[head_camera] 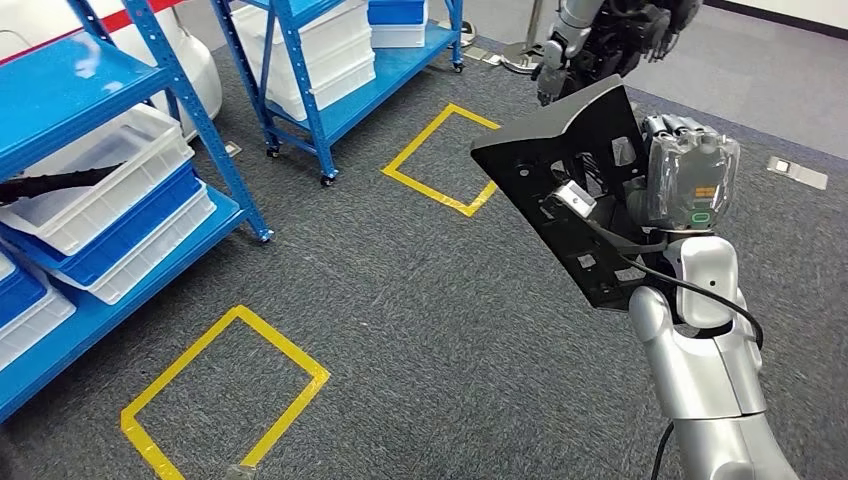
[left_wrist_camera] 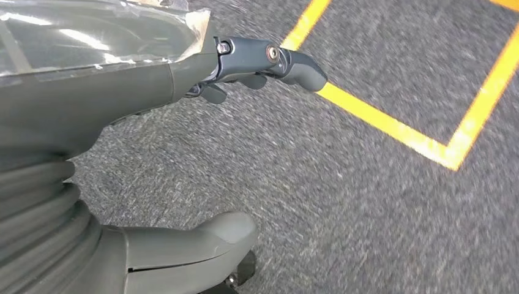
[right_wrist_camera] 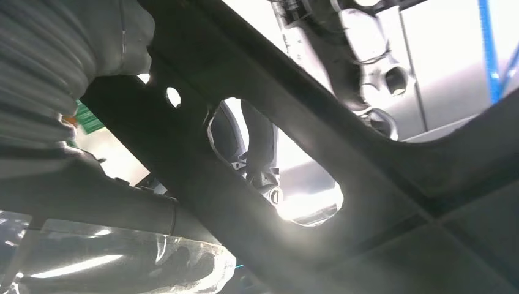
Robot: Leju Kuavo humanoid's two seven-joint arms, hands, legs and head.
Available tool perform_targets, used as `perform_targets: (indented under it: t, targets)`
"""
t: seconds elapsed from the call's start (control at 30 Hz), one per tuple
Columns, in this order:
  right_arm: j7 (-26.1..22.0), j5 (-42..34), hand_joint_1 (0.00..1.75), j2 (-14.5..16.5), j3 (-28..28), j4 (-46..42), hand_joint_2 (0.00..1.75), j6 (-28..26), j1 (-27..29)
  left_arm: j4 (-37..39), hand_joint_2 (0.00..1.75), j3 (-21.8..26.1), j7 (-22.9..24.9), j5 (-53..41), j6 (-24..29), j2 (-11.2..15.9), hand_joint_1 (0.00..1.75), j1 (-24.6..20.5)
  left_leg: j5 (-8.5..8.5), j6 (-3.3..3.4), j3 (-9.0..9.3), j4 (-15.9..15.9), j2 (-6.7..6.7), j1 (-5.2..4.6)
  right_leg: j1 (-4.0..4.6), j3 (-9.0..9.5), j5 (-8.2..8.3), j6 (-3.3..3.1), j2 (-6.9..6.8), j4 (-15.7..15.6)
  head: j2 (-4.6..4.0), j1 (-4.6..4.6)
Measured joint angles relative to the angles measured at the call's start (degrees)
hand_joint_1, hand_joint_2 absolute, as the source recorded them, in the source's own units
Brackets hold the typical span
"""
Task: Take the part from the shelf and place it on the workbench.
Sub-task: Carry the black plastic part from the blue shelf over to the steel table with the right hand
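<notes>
The part (head_camera: 580, 170) is a flat black panel with cut-outs. My right hand (head_camera: 690, 180), under a clear plastic cover, grips its right edge and holds it tilted in the air over the grey carpet. In the right wrist view the black panel (right_wrist_camera: 379, 202) lies close to the camera, and dark fingers (right_wrist_camera: 260, 153) show through one cut-out. My left hand (left_wrist_camera: 141, 86) hangs over the carpet, with its fingers (left_wrist_camera: 287, 61) stretched out, its thumb (left_wrist_camera: 214, 236) apart, and nothing in it.
A blue shelf (head_camera: 90, 90) at the left carries white bins (head_camera: 100, 180); a black piece (head_camera: 60, 183) sticks out of one. A second blue shelf (head_camera: 330, 100) stands further back. Yellow tape squares (head_camera: 225, 395) (head_camera: 445, 160) mark the carpet. Another robot's arm (head_camera: 560, 40) shows at the top.
</notes>
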Motion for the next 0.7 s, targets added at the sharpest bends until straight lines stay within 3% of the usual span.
perform_targets:
  t: [0.03, 0.07, 0.13, 0.17, 0.23, 0.27, 0.33, 0.4, 0.47, 0.53, 0.57, 0.6, 0.67, 0.7]
  targets:
    - [0.0, 0.2, 1.52, 0.1, -0.1, -0.1, 1.75, 0.0, 0.4, 0.0, 1.75, 0.0, 0.0, -0.1, 0.0, 0.0, 0.0, 0.0, -0.29, 0.08, -1.0, 2.0, -0.18, 0.0, 0.14, -0.06, 0.07, -0.08, 0.84, 0.0, 0.0, -0.09]
    - [0.1, 0.3, 1.52, 0.1, -0.2, -0.3, 1.75, 0.0, 0.8, 0.0, 1.75, 0.0, 0.0, -0.2, 0.0, 0.0, 0.0, 0.0, 0.63, 0.25, -0.94, 1.7, -0.26, 0.0, 0.23, -0.08, 0.13, -0.1, 1.67, 0.0, 0.0, -0.11]
    - [0.1, 0.5, 1.52, 0.1, -0.5, -0.7, 1.75, 0.1, 1.3, 0.0, 1.75, 0.0, 0.0, -0.4, 0.0, 0.0, 0.0, -0.1, 4.64, 0.8, 1.83, -4.3, -1.17, 0.02, 0.31, -0.06, 0.31, 0.01, 3.38, 0.0, 0.0, -0.16]
    - [0.1, 0.5, 1.52, 0.1, -0.7, -0.8, 1.75, 0.1, 1.4, 0.0, 1.75, 0.0, 0.0, -0.4, 0.0, 0.0, 0.0, -0.1, 6.24, 1.17, 3.56, -8.0, -2.77, 0.11, 0.32, -0.14, 0.45, 0.23, 4.12, 0.1, 0.0, -0.17]
    - [0.1, 0.5, 1.52, 0.1, -1.0, -1.0, 1.75, 0.1, 1.2, 0.0, 1.75, 0.0, -0.1, -0.5, 0.0, 0.1, 0.0, -0.1, 7.66, 1.61, 5.48, -12.4, -5.27, 0.12, 0.3, -0.53, 0.81, 0.81, 5.43, 0.1, 0.0, 0.01]
    - [0.1, 0.5, 1.52, 0.1, -1.1, -1.1, 1.75, 0.2, 1.3, 0.0, 1.75, 0.0, -0.1, -0.5, 0.0, 0.1, 0.0, -0.2, 7.62, 1.76, 5.65, -12.9, -5.77, 0.02, 0.16, -0.81, 1.06, 1.21, 6.08, 0.1, 0.0, 0.07]
    - [0.1, 0.6, 1.52, 0.1, -1.3, -1.2, 1.75, 0.2, 1.5, 0.0, 1.75, 0.0, -0.2, -0.6, 0.0, 0.0, 0.0, -0.3, 8.16, 2.15, 5.82, -13.5, -4.18, -0.2, -0.03, -1.34, 1.61, 2.06, 6.87, -0.2, 0.0, 0.06]
    - [0.1, 0.6, 1.52, -0.1, -1.6, -1.4, 1.75, 0.3, 1.5, 0.0, 1.75, 0.0, -0.3, -0.7, 0.0, 0.0, 0.0, -0.4, 9.03, 2.78, 6.21, -14.6, -2.53, -0.17, 0.33, -2.56, 0.82, 2.33, 3.93, 1.3, -0.01, 0.42]
    - [0.1, 0.6, 1.52, -0.2, -1.8, -1.4, 1.75, 0.3, 1.4, -0.1, 1.75, 0.0, -0.4, -0.8, -0.1, -0.1, 0.0, -0.3, 9.46, 3.13, 6.28, -15.1, -0.8, -0.39, 0.51, -5.55, -2.3, 2.01, 0.1, 7.6, 0.0, 0.95]
    - [0.0, 0.7, 1.52, -0.2, -1.9, -1.5, 1.75, 0.5, 1.7, -0.1, 1.75, 0.0, -0.5, -0.8, -0.1, -0.1, 0.0, -0.2, 9.5, 3.18, 6.08, -15.1, 1.11, -0.57, 0.37, -8.73, -5.23, 2.14, -0.77, 15.0, 0.0, 1.24]
    - [0.0, 0.8, 1.52, -0.3, -1.9, -1.4, 1.75, 0.6, 1.9, -0.1, 1.75, 0.0, -0.5, -0.8, -0.2, -0.1, 0.0, -0.2, 9.49, 3.17, 6.03, -15.1, 2.0, -0.58, 0.29, -9.17, -5.66, 2.47, -0.88, 16.5, 0.0, 1.33]
    - [0.0, 0.8, 1.52, -0.3, -1.9, -1.4, 1.75, 0.6, 2.0, -0.1, 1.75, 0.0, -0.5, -0.8, -0.2, -0.1, 0.0, -0.2, 9.45, 3.11, 6.02, -15.1, 2.9, -0.58, 0.2, -8.2, -5.19, 2.96, -1.15, 15.4, 0.0, 1.48]
    - [0.0, 0.9, 1.52, -0.4, -1.9, -1.4, 1.75, 0.7, 2.0, -0.1, 1.75, 0.0, -0.5, -0.7, -0.8, -0.1, 0.0, -0.3, 9.24, 2.79, 6.19, -15.0, 4.5, -0.65, 0.02, -3.26, -2.94, 3.82, -3.41, 7.4, 0.0, 1.76]
    - [-0.1, 0.9, 1.52, -0.3, -1.9, -1.4, 1.75, 0.7, 1.9, -0.1, 1.75, 0.0, -0.5, -0.6, -1.6, -0.1, 0.0, -0.3, 9.03, 2.47, 6.18, -14.9, 5.21, -0.85, 0.18, -0.74, -1.92, 3.85, -4.69, 3.4, 0.0, 1.96]
